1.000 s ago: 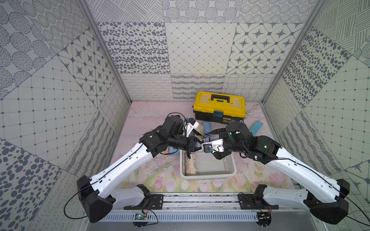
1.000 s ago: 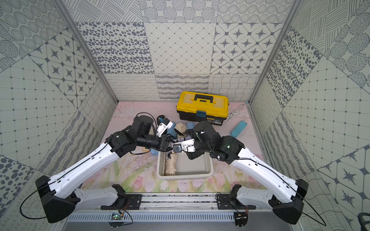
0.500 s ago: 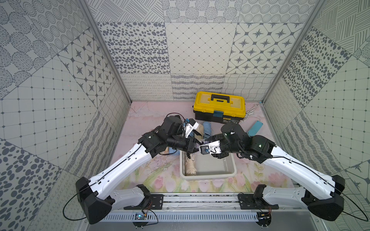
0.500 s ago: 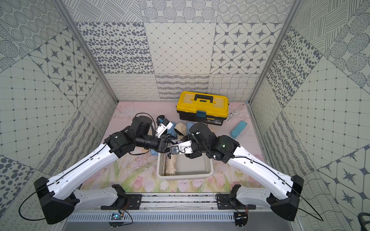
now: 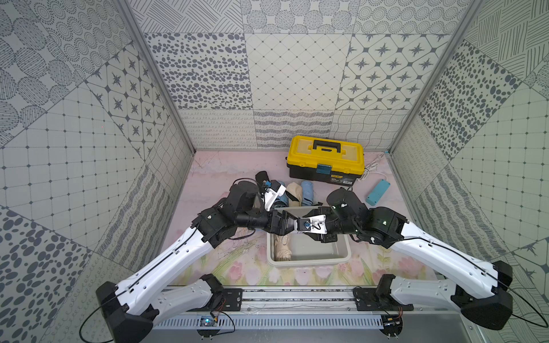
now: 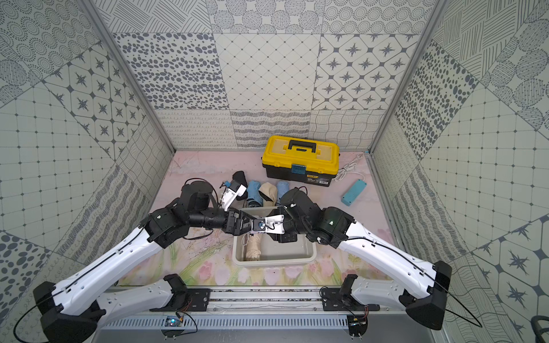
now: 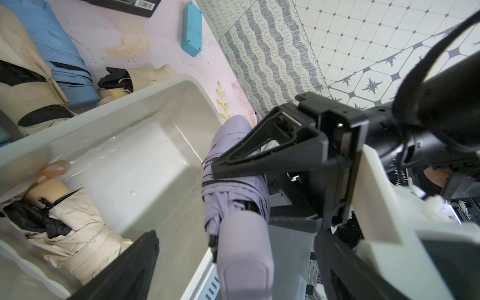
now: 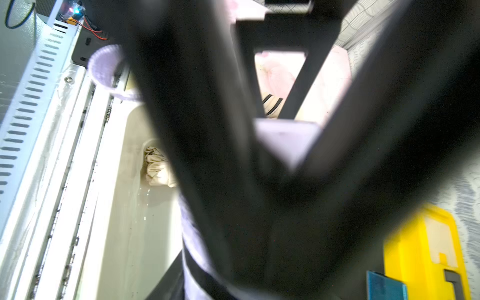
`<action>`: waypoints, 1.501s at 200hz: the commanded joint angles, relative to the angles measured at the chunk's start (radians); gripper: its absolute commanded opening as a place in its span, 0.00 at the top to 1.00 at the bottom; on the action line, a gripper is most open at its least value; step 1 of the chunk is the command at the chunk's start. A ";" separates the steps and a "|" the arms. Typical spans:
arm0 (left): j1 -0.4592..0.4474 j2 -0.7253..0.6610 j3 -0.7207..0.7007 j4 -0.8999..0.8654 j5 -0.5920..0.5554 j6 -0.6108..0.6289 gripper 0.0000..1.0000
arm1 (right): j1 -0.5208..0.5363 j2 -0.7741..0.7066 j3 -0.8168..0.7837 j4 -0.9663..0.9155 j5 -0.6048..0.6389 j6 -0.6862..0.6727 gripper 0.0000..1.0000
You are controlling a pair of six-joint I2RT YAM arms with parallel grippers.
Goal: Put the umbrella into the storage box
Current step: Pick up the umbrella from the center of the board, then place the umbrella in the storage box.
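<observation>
A folded lilac umbrella (image 7: 235,197) hangs over the white storage box (image 5: 309,262). In the left wrist view my right gripper (image 7: 249,176) is shut on the umbrella's canopy. My left gripper (image 7: 236,239) is open, its fingers (image 7: 130,265) standing apart on either side of the lilac handle without touching it. In both top views the two grippers meet nose to nose over the box, and my left gripper (image 5: 280,224) hides the lilac umbrella. A beige folded umbrella (image 5: 280,248) lies inside the box along its left wall.
A yellow-lidded black toolbox (image 5: 325,157) stands at the back. Blue (image 5: 307,193) and beige (image 5: 294,193) folded umbrellas lie just behind the box. A teal case (image 5: 378,192) and a white cable (image 5: 372,170) lie at the back right.
My right gripper moved down and shut on the lilac umbrella. My left gripper, which was shut on the handle, has opened off it.
</observation>
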 commanded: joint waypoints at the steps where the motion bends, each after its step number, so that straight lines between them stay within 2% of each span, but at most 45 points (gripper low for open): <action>1: 0.000 -0.138 -0.085 0.108 -0.146 -0.077 0.01 | 0.003 -0.033 -0.052 0.137 0.061 0.250 0.58; 31: 0.000 -0.223 -0.123 0.038 -0.395 -0.114 0.01 | 0.051 -0.032 -0.106 0.241 0.158 0.521 0.59; 56: 0.000 -0.233 -0.120 -0.014 -0.538 -0.113 0.01 | 0.096 0.020 -0.099 0.273 0.248 0.712 0.60; 83: 0.002 -0.234 -0.119 -0.061 -0.701 -0.165 0.01 | 0.133 0.097 -0.059 0.258 0.341 0.921 0.62; 109: 0.005 -0.244 -0.159 -0.091 -0.804 -0.224 0.01 | 0.143 0.150 -0.019 0.183 0.431 1.135 0.63; 159: 0.038 -0.245 -0.223 -0.094 -0.761 -0.276 0.02 | 0.145 0.201 -0.004 0.044 0.504 1.442 0.63; 219: 0.078 -0.210 -0.245 -0.110 -0.690 -0.313 0.05 | 0.144 0.241 -0.054 0.009 0.505 1.616 0.63; 256: 0.086 -0.212 -0.250 -0.096 -0.681 -0.332 0.07 | 0.144 0.312 -0.039 0.082 0.473 1.607 0.60; 300: 0.090 -0.218 -0.253 -0.091 -0.669 -0.329 0.07 | 0.145 0.383 -0.112 0.228 0.413 1.634 0.60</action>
